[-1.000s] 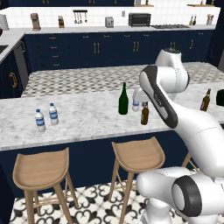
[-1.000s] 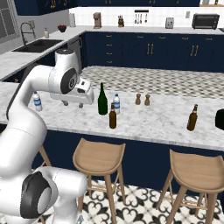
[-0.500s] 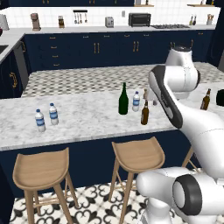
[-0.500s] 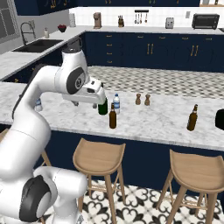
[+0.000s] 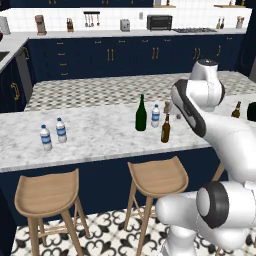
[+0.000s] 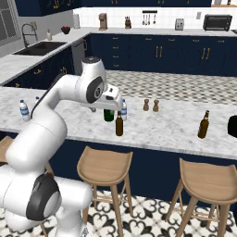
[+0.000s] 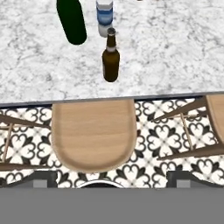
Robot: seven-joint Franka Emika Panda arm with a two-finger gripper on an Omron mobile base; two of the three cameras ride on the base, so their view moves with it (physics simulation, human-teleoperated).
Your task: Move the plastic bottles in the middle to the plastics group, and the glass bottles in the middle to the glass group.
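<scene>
Bottles stand in three clusters along the marble counter (image 5: 100, 135) in front of you. In the middle you have the green bottle (image 5: 141, 114), a small water bottle (image 5: 155, 116) just beside it, and a brown beer bottle (image 5: 165, 129) nearer the counter's front edge, apart from both. All three are upright. From the hand camera you look down on the same three: the green bottle (image 7: 71, 19) and water bottle (image 7: 104, 15) at the top, the beer bottle (image 7: 110, 56) below them, and a wooden stool (image 7: 92, 133) under the counter edge.

Your plastics group, two water bottles (image 5: 53, 133) close together, sits well to the left on the counter. Your glass group, a single brown bottle (image 6: 203, 125), stands well to the right, near the counter's far end. Two small shakers (image 6: 151, 105) stand behind the middle cluster.

Your gripper (image 6: 116, 102) hangs in front of the middle bottles, touching none of them. Its fingers are spread wide and hold nothing.
</scene>
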